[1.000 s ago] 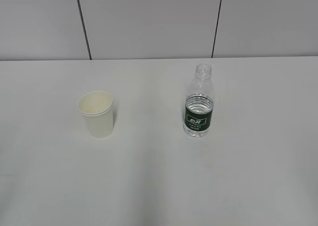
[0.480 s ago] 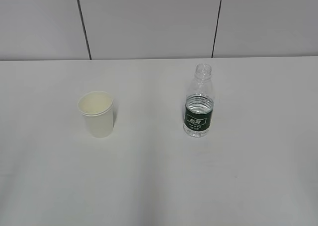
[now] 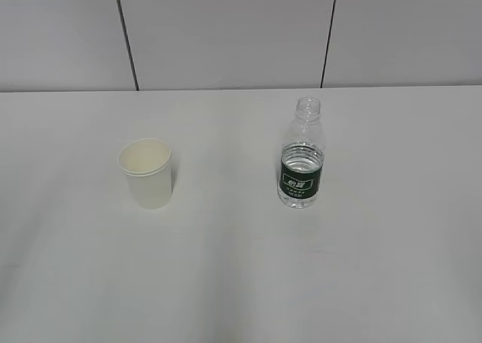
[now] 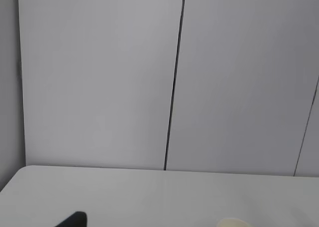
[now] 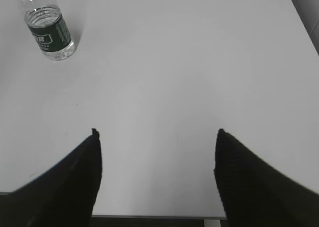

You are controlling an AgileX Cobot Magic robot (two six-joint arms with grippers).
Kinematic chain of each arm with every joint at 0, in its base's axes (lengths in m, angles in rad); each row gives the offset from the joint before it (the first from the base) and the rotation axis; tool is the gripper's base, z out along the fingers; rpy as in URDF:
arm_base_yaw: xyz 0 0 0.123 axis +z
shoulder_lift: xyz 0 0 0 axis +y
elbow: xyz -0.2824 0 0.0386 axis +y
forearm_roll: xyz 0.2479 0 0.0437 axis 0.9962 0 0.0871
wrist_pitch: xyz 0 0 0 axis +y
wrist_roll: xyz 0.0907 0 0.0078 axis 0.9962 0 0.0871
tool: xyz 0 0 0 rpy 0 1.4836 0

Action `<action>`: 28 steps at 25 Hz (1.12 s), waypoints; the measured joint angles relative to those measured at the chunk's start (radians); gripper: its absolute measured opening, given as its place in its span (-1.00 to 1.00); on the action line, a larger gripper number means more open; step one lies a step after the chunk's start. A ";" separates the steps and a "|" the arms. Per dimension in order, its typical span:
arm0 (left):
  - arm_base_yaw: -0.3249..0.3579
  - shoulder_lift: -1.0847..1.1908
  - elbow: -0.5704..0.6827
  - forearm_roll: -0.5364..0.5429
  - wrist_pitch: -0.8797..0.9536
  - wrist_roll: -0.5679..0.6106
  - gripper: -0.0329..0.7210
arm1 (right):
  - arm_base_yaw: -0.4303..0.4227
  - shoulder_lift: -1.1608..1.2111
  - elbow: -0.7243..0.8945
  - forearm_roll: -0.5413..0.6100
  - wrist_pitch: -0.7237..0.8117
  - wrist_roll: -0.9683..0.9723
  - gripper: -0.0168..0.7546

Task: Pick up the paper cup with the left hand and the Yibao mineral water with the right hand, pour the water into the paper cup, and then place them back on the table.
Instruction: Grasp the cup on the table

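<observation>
Yibao mineral water (image 3: pixel 302 162) wears a green label; right hand (image 5: pixel 157 137) fingers apart, left's unclear.

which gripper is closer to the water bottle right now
Right, as far as the views show. The right gripper, jaws wide apart, faces bare table, with the Yibao mineral water to the upper left, far off near the table edge. The left gripper shows only a tip; no bottle in view.
</observation>
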 joint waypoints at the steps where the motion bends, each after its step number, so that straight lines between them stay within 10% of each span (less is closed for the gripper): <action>1: 0.000 0.020 0.011 0.000 -0.027 0.000 0.58 | 0.000 0.000 0.000 0.000 0.000 0.000 0.47; 21: -0.003 0.592 0.067 0.045 -0.596 0.001 0.58 | 0.000 0.000 0.000 0.000 0.000 0.000 0.47; 28: -0.110 0.799 0.077 0.081 -0.760 0.002 0.58 | 0.000 0.000 0.000 0.000 0.000 0.000 0.47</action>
